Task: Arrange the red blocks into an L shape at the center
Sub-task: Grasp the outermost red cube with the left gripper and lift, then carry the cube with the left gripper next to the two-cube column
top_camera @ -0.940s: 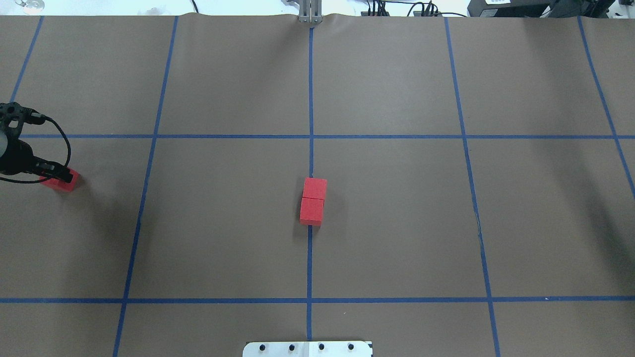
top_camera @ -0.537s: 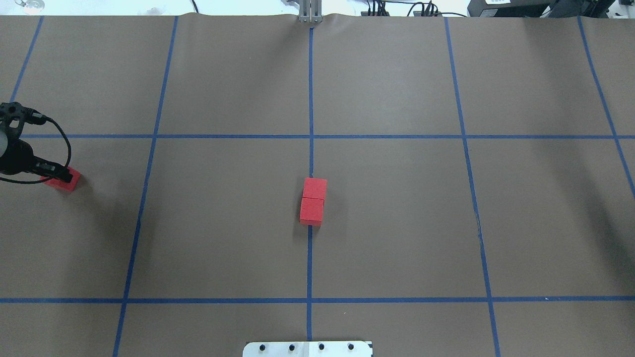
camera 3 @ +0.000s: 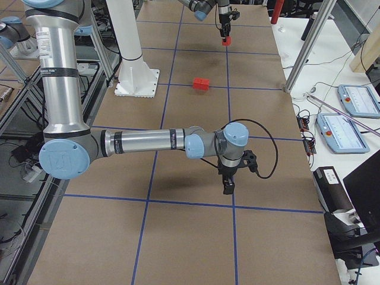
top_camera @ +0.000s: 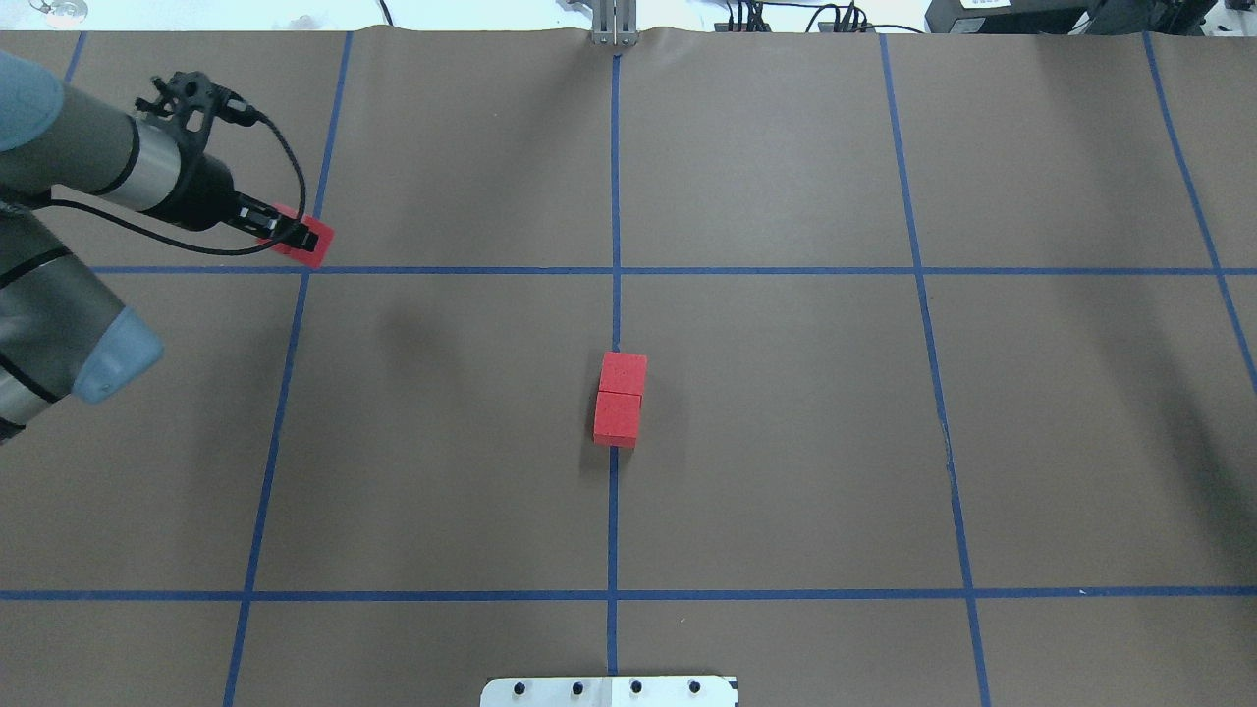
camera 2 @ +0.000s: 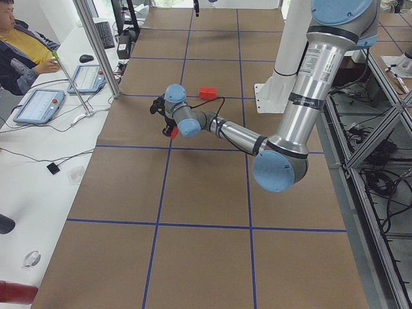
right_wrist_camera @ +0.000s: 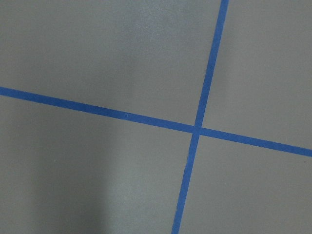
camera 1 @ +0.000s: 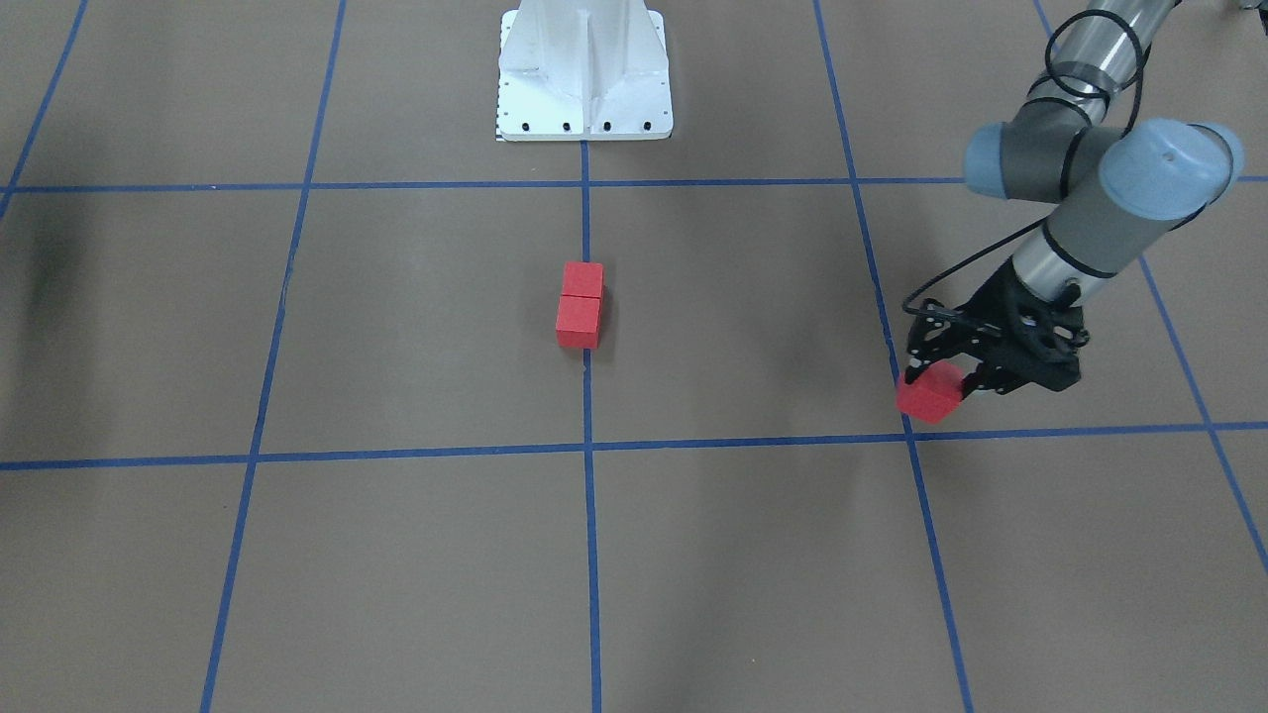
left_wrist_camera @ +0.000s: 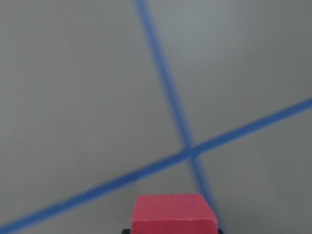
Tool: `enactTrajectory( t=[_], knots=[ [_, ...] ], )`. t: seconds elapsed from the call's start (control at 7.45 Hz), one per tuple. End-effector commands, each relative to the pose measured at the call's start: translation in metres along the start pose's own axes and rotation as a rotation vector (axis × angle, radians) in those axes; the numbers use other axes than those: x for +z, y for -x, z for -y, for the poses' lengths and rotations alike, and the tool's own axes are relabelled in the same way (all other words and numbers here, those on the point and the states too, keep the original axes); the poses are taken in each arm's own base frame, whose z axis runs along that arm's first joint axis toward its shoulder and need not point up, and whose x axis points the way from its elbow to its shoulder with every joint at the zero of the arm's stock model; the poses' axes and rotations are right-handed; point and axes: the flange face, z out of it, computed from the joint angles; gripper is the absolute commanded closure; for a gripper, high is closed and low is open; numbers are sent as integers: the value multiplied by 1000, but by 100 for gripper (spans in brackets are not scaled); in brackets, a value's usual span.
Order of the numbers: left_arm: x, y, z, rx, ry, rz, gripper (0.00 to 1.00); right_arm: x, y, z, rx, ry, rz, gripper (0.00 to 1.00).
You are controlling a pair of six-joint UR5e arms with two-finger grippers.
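Two red blocks (top_camera: 623, 373) (top_camera: 617, 419) lie touching in a short column on the center tape line (top_camera: 615, 314), midway between the horizontal lines; they also show in the front view (camera 1: 582, 279) (camera 1: 578, 324). My left gripper (top_camera: 298, 236) is shut on the third red block (top_camera: 312, 244) and holds it above the table near a tape crossing, left of the pair. That block also shows in the front view (camera 1: 929, 392) and the left wrist view (left_wrist_camera: 173, 214). My right gripper (camera 3: 228, 189) hangs low over bare paper, seen only in the exterior right view; it is open.
The white robot base plate (camera 1: 584, 69) stands at the near table edge. A metal post (top_camera: 614, 25) stands at the far edge on the center line. Operators' desks with tablets (camera 2: 38, 106) and a person (camera 2: 19, 45) are beyond the far side.
My left gripper has risen from the table at the far left with the red block in it and carried it to the right and further away. The two center blocks have not moved.
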Motion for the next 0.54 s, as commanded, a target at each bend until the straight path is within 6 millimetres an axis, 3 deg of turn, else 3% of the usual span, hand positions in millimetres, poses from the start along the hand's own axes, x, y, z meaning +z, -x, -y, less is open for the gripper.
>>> enactTrajectory(
  t=[0.0, 0.13, 0.27, 0.4],
  knots=[
    [34, -103, 25, 39, 90, -60, 100, 0, 0, -1, -1, 1, 0, 0],
    [35, -150, 51, 37, 157, -46, 100, 1, -2, -2, 1, 3, 0, 0],
    [37, -204, 65, 53, 214, -41, 100, 3, -4, -5, 3, 7, 0, 0],
    [38, -218, 64, 140, 220, -55, 100, 3, -4, -5, 3, 7, 0, 0]
  ],
)
